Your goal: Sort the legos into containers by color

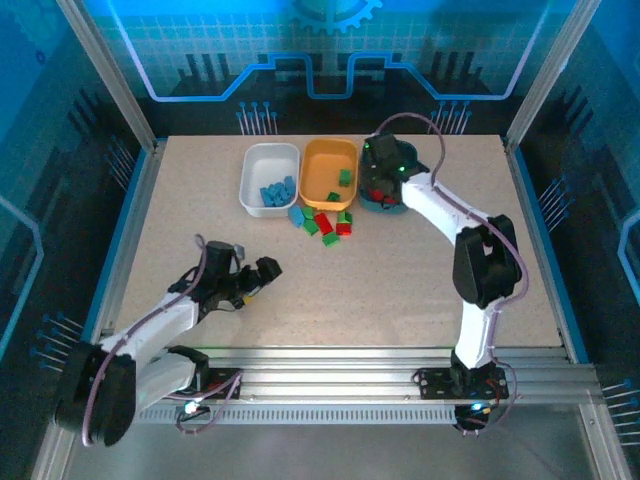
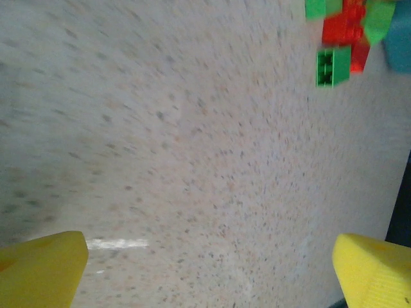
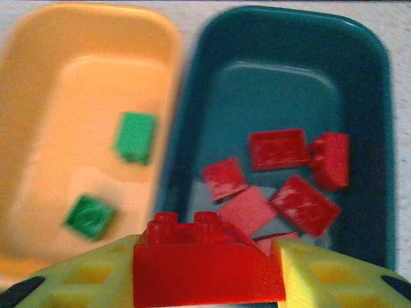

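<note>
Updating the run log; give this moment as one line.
left gripper: open, above table | right gripper: letting go of red brick, at dark teal tray | loose bricks: green, red, blue

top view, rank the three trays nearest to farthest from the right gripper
From the right gripper, letting go of a red lego:
1. Dark teal tray: beneath the gripper, at the right end of the row.
2. Orange-yellow tray: beside the teal one, in the middle.
3. White tray: at the left end of the row.
</note>
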You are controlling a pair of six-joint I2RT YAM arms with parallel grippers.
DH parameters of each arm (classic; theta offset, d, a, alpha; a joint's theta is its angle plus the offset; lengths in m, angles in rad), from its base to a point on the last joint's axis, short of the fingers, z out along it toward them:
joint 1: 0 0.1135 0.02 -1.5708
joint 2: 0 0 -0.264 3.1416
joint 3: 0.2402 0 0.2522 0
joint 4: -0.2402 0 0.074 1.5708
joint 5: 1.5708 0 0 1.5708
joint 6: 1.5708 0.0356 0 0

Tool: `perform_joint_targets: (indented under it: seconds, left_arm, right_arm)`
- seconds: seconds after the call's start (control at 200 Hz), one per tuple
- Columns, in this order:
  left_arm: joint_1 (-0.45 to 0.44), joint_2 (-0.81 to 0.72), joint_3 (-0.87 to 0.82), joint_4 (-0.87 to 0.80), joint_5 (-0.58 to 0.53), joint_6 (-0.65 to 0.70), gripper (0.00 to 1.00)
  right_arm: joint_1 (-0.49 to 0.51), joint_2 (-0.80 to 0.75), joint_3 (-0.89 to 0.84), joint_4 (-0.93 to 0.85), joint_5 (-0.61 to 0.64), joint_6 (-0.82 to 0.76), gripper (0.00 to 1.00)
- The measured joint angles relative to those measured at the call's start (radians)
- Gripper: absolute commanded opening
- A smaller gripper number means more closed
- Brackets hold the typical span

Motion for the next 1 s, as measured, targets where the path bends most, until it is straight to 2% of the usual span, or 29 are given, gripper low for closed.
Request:
perform_joint_targets:
  seconds: [0.135,0.2,0.26,0.375,0.495,0.625,0.73,0.85,1.001]
  left_arm:
    - [-0.063,0.085,0.049,0.032,0.000,0.000,0.99]
    - [-0.068,0.105,0.058,0.047,-0.001,0.000,0.99]
    - [-0.069,0.121,0.069,0.051,-0.001,0.000,0.99]
    - [-0.069,0.141,0.095,0.049,-0.004,0.001,0.99]
    - [-0.070,0.138,0.113,0.049,-0.019,0.002,0.99]
    - [-0.069,0.109,0.114,0.027,-0.063,0.007,0.99]
    - [-0.056,0.072,0.114,0.009,-0.087,0.008,0.99]
    - [-0.029,0.028,0.110,-0.004,-0.101,0.008,0.99]
    - [-0.008,-0.018,0.083,-0.011,-0.109,0.008,0.99]
  right_arm:
    - [-0.087,0.108,0.106,-0.064,-0.029,0.001,0.55]
    - [-0.109,0.146,0.151,-0.090,-0.041,0.002,0.65]
    - [-0.122,0.165,0.175,-0.110,-0.050,-0.004,0.68]
    - [-0.124,0.159,0.175,-0.119,-0.058,-0.003,0.73]
    - [-0.108,0.086,0.089,-0.094,-0.053,0.000,0.72]
    - [-0.038,-0.086,-0.102,-0.037,-0.040,0.021,0.69]
    - [0.076,-0.181,-0.205,0.009,-0.026,0.045,0.69]
    - [0.188,-0.179,-0.260,0.046,-0.024,0.086,0.72]
    - [0.236,-0.094,-0.259,0.045,-0.013,0.166,0.74]
